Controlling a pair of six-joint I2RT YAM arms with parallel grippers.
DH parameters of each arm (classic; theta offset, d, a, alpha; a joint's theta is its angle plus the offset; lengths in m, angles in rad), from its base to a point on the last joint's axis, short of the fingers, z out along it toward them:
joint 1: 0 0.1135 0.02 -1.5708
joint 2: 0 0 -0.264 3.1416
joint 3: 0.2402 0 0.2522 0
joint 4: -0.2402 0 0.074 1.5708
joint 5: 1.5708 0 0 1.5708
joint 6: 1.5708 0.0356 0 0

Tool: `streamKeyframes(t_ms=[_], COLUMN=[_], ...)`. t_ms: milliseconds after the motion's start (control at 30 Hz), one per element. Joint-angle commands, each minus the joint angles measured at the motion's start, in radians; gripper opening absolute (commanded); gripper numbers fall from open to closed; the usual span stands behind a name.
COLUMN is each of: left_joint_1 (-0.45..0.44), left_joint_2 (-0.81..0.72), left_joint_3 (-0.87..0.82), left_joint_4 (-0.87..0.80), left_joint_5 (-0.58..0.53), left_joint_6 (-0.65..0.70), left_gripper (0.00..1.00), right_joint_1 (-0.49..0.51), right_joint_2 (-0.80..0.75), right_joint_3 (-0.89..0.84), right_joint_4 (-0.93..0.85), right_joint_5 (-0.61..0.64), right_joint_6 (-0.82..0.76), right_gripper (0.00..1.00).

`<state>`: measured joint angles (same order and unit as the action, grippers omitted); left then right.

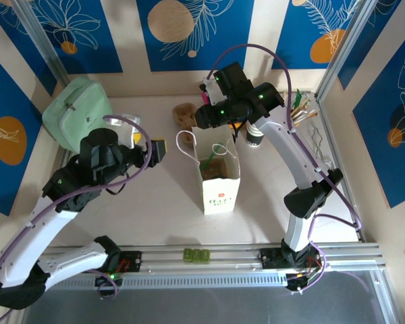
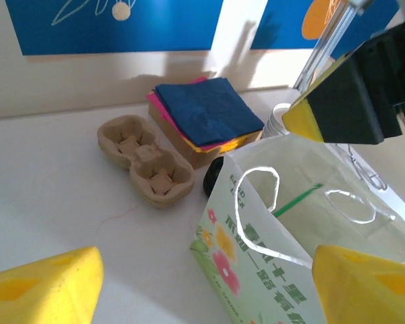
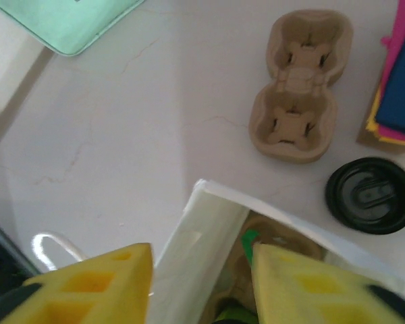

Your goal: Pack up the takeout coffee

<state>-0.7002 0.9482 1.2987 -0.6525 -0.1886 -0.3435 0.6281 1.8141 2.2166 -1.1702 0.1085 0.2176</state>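
Right hand (image 3: 201, 256) is hanging over the open mouth of the white paper bag (image 1: 221, 185), fingers apart and nothing pinched between them, just the bag's rim underneath. Left hand (image 2: 202, 270) is spread wide too and empty, parked off the bag's left side and pointed at it.

The takeout coffee (image 1: 256, 138) is the black paper cup with white stripes standing on the bench (image 1: 155, 202) behind the bag, right up against the right arm.

My guess is that it's very light and easy to crush: thin paper walls and an open rim. I'd go gently on the side wall a bit below the rim, where it's stiffest.

The brown cup carrier (image 3: 300, 88) and black lid (image 3: 370, 196) sit near each other behind the bag, with the stack of napkins (image 2: 206, 111) beside them. A green pouch (image 1: 77, 111) is far left.

Possible trouble spots are the bag's looped handles (image 2: 256, 196), and the green straw (image 3: 248, 237) plus something brown taking up room inside.
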Motion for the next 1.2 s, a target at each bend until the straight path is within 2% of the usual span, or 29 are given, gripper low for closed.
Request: streamKeyframes(t_ms=[0, 167, 233, 467, 833, 1167], left_joint_1=[0.010, 0.009, 0.010, 0.010, 0.010, 0.010], left_joint_2=[0.040, 0.137, 0.153, 0.143, 0.105, 0.081], left_joint_3=[0.025, 0.065, 0.068, 0.051, 0.040, 0.011], left_joint_4=[-0.019, -0.045, -0.045, -0.041, -0.067, -0.065], left_joint_5=[0.054, 0.189, 0.207, 0.198, 0.172, 0.164], left_joint_6=[-0.011, -0.017, -0.023, -0.029, -0.040, -0.052], left_gripper=[0.81, 0.80, 0.79, 0.79, 0.80, 0.80], right_joint_1=[0.001, -0.016, -0.041, -0.145, -0.196, -0.216], right_joint_2=[-0.038, -0.030, -0.002, 0.188, 0.538, 0.656], right_joint_3=[0.005, -0.031, -0.017, 0.138, 0.433, 0.438], right_joint_4=[0.034, 0.115, 0.129, 0.106, 0.059, 0.126], right_joint_5=[0.125, 0.347, 0.379, 0.400, 0.414, 0.416], right_joint_6=[-0.024, -0.052, -0.053, 0.038, 0.077, 0.077], right_gripper=[0.56, 0.70, 0.72, 0.74, 0.68, 0.65])
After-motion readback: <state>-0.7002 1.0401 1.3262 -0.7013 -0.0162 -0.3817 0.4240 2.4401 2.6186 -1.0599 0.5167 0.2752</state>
